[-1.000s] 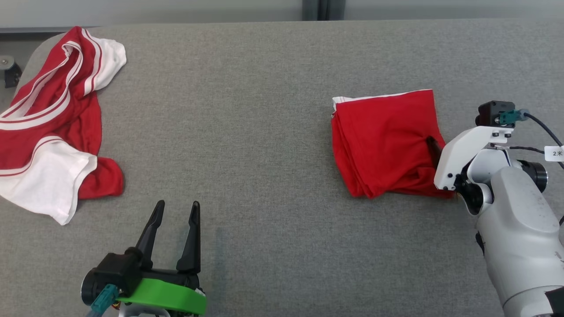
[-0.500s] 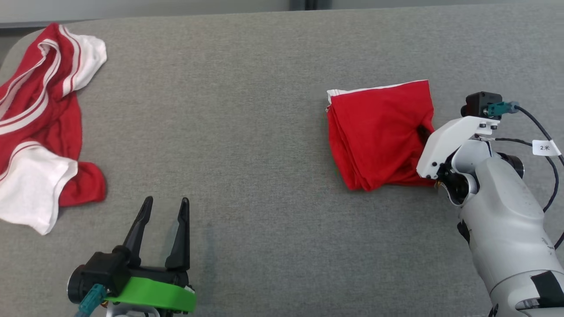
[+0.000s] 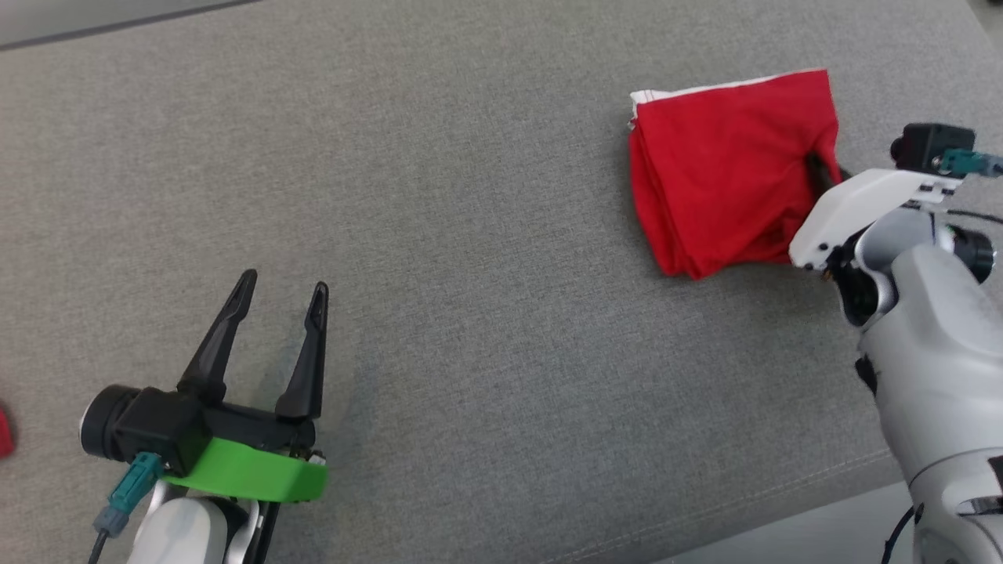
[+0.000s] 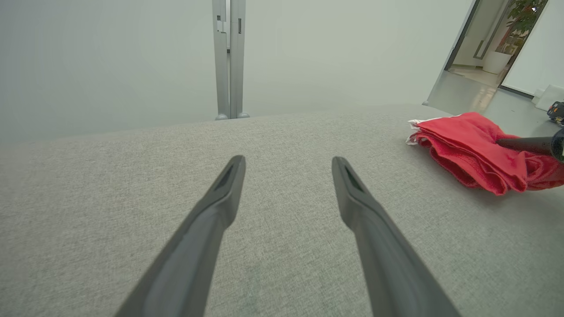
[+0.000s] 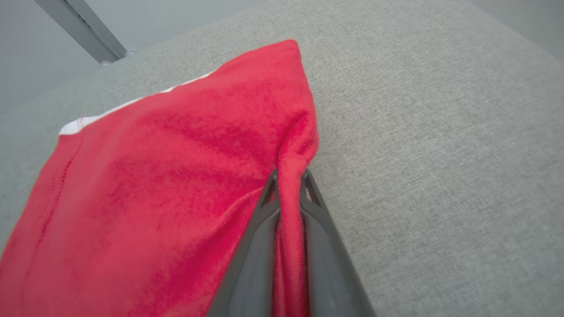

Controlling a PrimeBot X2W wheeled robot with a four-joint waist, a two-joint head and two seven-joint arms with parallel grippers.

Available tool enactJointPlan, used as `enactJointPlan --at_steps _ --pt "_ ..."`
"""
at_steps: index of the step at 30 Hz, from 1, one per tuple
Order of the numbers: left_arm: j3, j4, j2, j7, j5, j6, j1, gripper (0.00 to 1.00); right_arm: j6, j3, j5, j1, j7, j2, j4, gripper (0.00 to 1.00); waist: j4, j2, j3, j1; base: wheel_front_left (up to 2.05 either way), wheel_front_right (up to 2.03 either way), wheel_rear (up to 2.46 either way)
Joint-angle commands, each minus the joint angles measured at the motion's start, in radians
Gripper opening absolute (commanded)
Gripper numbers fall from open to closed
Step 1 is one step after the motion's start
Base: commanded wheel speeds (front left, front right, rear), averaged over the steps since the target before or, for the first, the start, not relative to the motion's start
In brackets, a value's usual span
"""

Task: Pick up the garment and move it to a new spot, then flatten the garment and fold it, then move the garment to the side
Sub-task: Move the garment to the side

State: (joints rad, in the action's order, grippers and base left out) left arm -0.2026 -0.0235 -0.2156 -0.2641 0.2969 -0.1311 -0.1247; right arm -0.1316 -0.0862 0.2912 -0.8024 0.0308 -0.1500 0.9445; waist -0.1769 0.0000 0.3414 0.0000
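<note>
At the far left edge of the head view a sliver of red cloth (image 3: 4, 431) peeks in; too little shows to say what it is. At the lower left, the left gripper (image 3: 284, 282) hovers over the grey woven fabric surface (image 3: 501, 258) with its two dark fingers spread and nothing between them, which looks like parking clear of the work. Its own view looks past those spread fingers (image 4: 220, 207) to a grey metal post (image 4: 229, 57) at top centre.

At the upper right lies the folded red garment with a white edge (image 3: 721, 172), a compact stack resting on the surface. The right gripper (image 3: 815, 164) comes in from the frame's right, its jaws pressed onto a raised pleat at the stack's right-hand edge (image 5: 289, 176), probably so the whole bundle can be dragged or lifted aside in one piece. A pinch on so little cloth may catch only the top layers, so the fold could spill open. Nothing lies on the surface around the stack to block it.
</note>
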Motion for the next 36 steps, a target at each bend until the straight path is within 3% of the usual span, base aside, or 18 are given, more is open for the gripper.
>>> enactJointPlan --at_steps 1,13,22,24,25,26,31,36 --pt "-0.007 0.013 -0.017 0.000 -0.002 0.000 -0.030 1.00 0.002 -0.012 -0.024 -0.043 -0.018 -0.022 0.001 0.00 -0.037 0.0000 0.115 0.0000 0.00 0.00 0.00" --pt "0.017 0.078 -0.075 0.000 0.007 0.001 -0.044 1.00 0.002 -0.218 -0.296 -0.298 -0.003 -0.219 0.074 0.00 0.099 0.0000 0.262 0.0000 0.00 0.00 0.00" --pt "0.025 0.088 -0.063 0.000 0.009 0.001 -0.042 1.00 0.002 -0.371 -0.513 -0.363 0.030 -0.262 0.045 0.00 0.136 0.0000 0.279 0.0000 0.00 0.00 0.00" --pt "0.027 0.091 -0.058 0.000 0.007 0.001 -0.045 1.00 0.002 -0.412 -0.552 -0.366 0.028 -0.258 0.028 0.38 0.135 0.0000 0.280 0.0000 0.00 0.00 0.00" --pt "0.030 0.093 -0.055 0.000 0.007 0.001 -0.048 1.00 0.002 -0.436 -0.576 -0.365 0.031 -0.254 0.018 0.74 0.134 0.0000 0.280 0.0000 0.00 0.00 0.00" --pt "0.033 0.094 -0.054 0.000 0.006 0.001 -0.048 1.00 0.002 -0.469 -0.599 -0.361 0.038 -0.253 0.008 1.00 0.131 0.0000 0.280 0.0000 0.00 0.00 0.00" --pt "0.046 0.090 -0.041 0.000 0.004 0.001 -0.043 1.00 0.002 -0.568 -0.737 -0.318 0.060 -0.240 -0.060 1.00 0.113 0.0000 0.261 0.0000 0.00 0.00 0.00" --pt "0.058 0.079 -0.017 0.000 0.005 0.001 -0.022 1.00 0.002 -0.592 -0.793 -0.284 -0.008 -0.199 -0.103 1.00 0.091 0.0000 0.200 0.0000 0.00 0.00 0.00"
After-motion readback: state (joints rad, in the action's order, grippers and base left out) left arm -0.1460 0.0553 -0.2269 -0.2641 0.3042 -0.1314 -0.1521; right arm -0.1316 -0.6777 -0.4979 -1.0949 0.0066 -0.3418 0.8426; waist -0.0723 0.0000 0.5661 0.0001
